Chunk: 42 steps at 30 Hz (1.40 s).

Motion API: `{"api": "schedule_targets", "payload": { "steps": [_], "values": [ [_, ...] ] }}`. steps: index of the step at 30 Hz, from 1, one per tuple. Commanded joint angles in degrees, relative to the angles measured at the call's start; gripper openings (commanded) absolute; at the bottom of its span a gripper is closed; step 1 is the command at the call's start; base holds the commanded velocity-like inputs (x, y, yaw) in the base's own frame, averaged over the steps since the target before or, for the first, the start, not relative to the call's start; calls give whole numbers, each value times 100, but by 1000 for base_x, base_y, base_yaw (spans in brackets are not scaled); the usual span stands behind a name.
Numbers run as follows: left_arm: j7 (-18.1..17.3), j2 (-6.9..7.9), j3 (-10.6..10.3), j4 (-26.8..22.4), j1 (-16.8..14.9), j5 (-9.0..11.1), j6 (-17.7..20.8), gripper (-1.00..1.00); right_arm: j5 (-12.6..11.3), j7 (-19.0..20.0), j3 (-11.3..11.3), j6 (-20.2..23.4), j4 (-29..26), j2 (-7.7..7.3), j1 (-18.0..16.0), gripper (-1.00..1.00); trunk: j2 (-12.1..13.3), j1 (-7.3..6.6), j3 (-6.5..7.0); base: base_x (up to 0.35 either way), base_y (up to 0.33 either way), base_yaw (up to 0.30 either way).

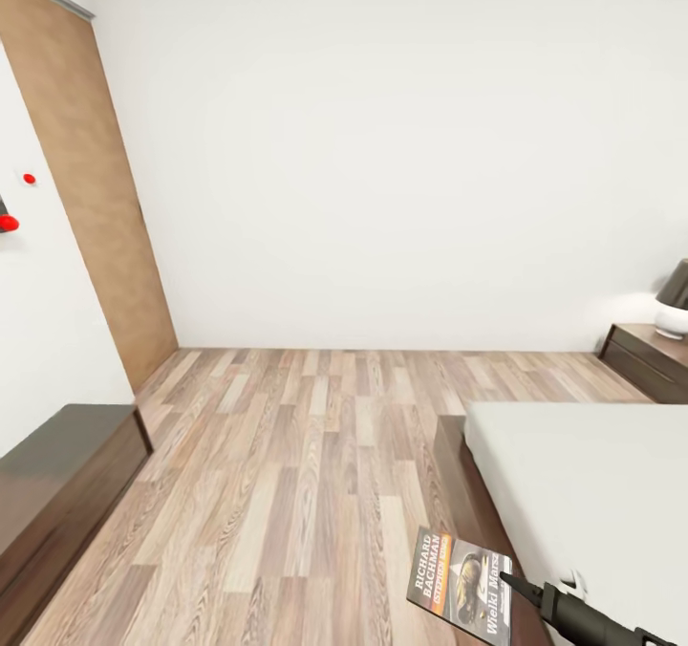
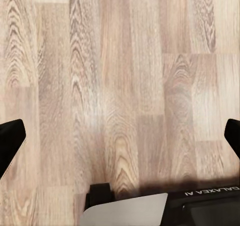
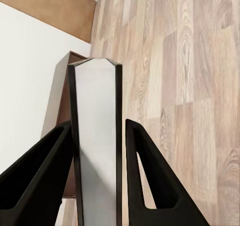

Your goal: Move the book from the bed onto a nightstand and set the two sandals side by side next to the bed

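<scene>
While the head view shows the right gripper (image 1: 511, 584) clamped on the book (image 1: 462, 584), held off the bed (image 1: 592, 493) edge above the floor (image 1: 287, 474), step is book carry; nightstand (image 1: 650, 359) sits far right by the lamp (image 1: 675, 300). Left wrist view: left gripper (image 2: 120, 141) fingers spread wide, empty over planks. Right wrist view: book (image 3: 96, 146) edge-on between closed fingers (image 3: 150, 181); next, I'd judge, swing toward the nightstand.

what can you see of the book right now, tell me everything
The book is a thick one with a dark cover, an orange band and white lettering reading "Richard Bachman", plus a picture. The right gripper holds it by one edge, clear of the bed, out over the wood floor with its cover facing up. In the right wrist view it shows edge-on, pale pages between dark covers, a black finger pressed on each side.
</scene>
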Motion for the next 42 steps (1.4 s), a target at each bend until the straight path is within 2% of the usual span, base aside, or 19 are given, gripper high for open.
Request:
{"api": "schedule_targets", "payload": {
  "steps": [1, 13, 33, 42],
  "values": [
    [-25, 0, -44, 2, -3, 61, -11, 100, -29, 27, -22, 46, 17, -1, -13, -100, -4, 4, -7, 307, 28, 0],
    [-25, -1, -47, 2, -3, 61, -11, 100, -29, 35, -20, 46, 15, -5, -11, -100, -4, 4, -7, 282, 4, 0],
    [-25, -1, -49, 2, -3, 61, -11, 100, -29, 36, -22, 46, 15, -9, -12, -100, -4, 4, 129, 14, 0, 0],
    [-25, -1, -43, 2, -3, 61, -11, 100, -29, 31, -20, 46, 15, -9, -11, -100, -4, 4, 133, 263, 0, 0]
  ]
}}
